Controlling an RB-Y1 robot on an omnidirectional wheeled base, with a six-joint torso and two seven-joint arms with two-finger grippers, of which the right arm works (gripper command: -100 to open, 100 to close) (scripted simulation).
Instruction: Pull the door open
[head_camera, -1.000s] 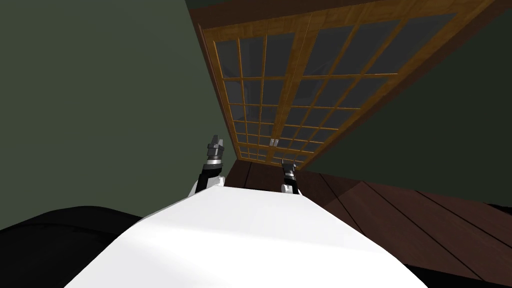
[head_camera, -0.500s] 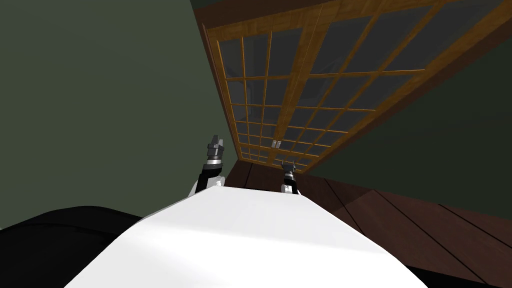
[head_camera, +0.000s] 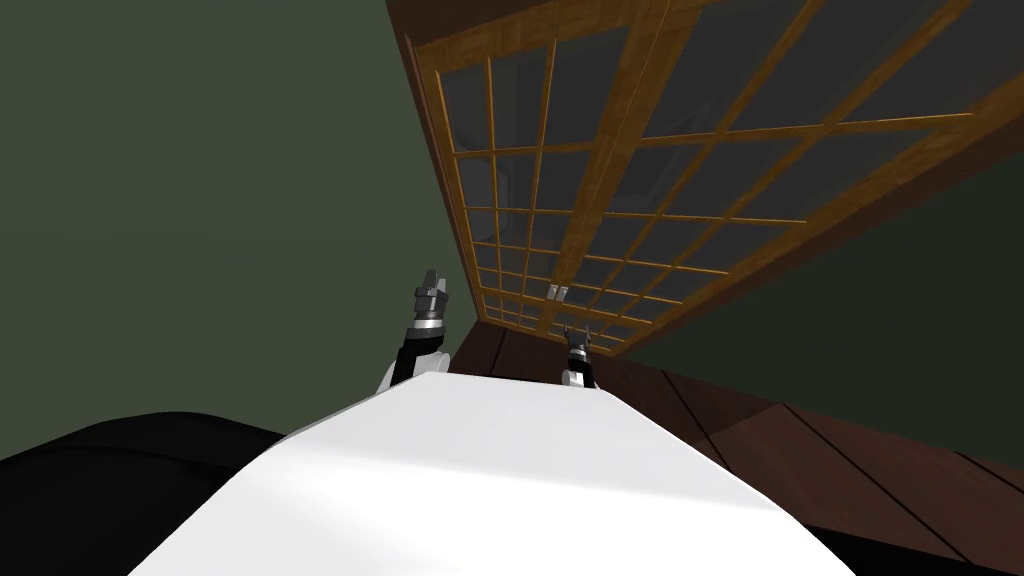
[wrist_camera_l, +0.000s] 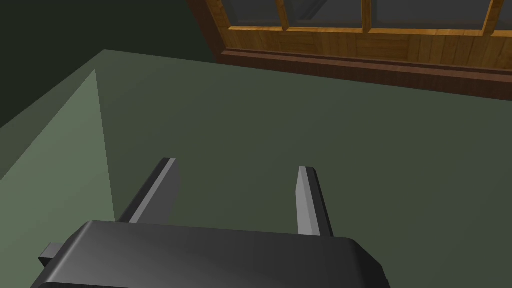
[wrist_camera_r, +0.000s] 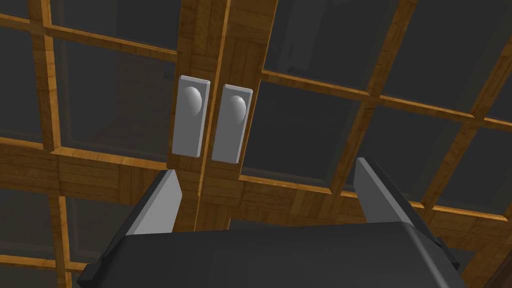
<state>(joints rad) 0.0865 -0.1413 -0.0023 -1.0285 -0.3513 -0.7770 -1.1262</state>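
Door (head_camera: 597, 190): double-leaf, brown wood with a grid of dark glass panes, dark brown frame (head_camera: 415, 120) around it. Fills head view from 12 to 2 o'clock. Leaves flush with each other, meeting at the centre stiles.

Handles (head_camera: 558, 292): two light grey upright plates, each with a round knob near one end, one per leaf, side by side across the centre seam. At 12 o'clock from the right gripper (head_camera: 575, 333) in head view, close above it but apart.

Right wrist view: left-leaf plate (wrist_camera_r: 190, 116) and right-leaf plate (wrist_camera_r: 232, 123) ahead of the right gripper's left finger, not touched. Fingers (wrist_camera_r: 159, 205) spread wide, nothing between them. Both plates sit nearer this finger than the other, off the gripper's midline.

Left gripper (head_camera: 431, 275): at 10 o'clock from the right one in head view, held up in front of the green wall (head_camera: 200, 200), just beside the frame's edge. In its wrist view, left gripper (wrist_camera_l: 237, 165) faces the green wall, fingers (wrist_camera_l: 307, 200) apart and empty; a strip of door wood and dark frame runs past well beyond the tips.

Dark plank floor (head_camera: 800, 450) at 4 o'clock in head view, running to the door's foot.
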